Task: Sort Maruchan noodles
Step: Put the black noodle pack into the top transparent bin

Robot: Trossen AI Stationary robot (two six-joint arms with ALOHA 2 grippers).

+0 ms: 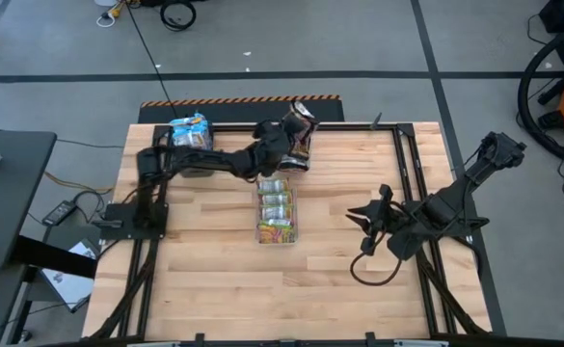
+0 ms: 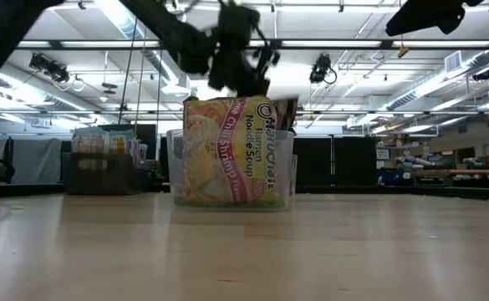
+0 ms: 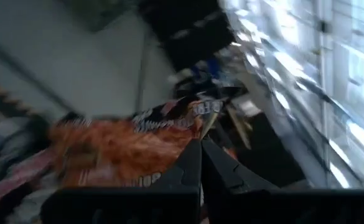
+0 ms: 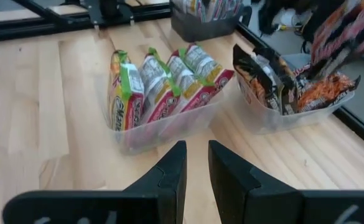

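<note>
While the right arm waits at the right side of the table (image 1: 214, 289), the left arm reaches across the far part of the wood top. The left gripper (image 1: 296, 135) hangs over a clear bin (image 4: 306, 109) at the far edge, and its two dark fingers (image 3: 200, 165) are pressed together on the edge of a dark brown-orange packet (image 3: 119, 152). That packet is up in the air, just above the other dark packets (image 4: 269, 81) that stand in this bin. A second clear bin (image 1: 276, 234) sits near the middle of the table. Yellow-green and red noodle packets (image 4: 163, 81) stand in it in a row, side by side. In the low view the front one shows the words Maruchan Ramen Noodle Soup. A third bin (image 1: 191, 135) near the far left corner holds pale blue-silver packets. The right gripper (image 4: 196, 165) points at the middle bin from well away. Its fingers are a little apart and nothing is between them.
</note>
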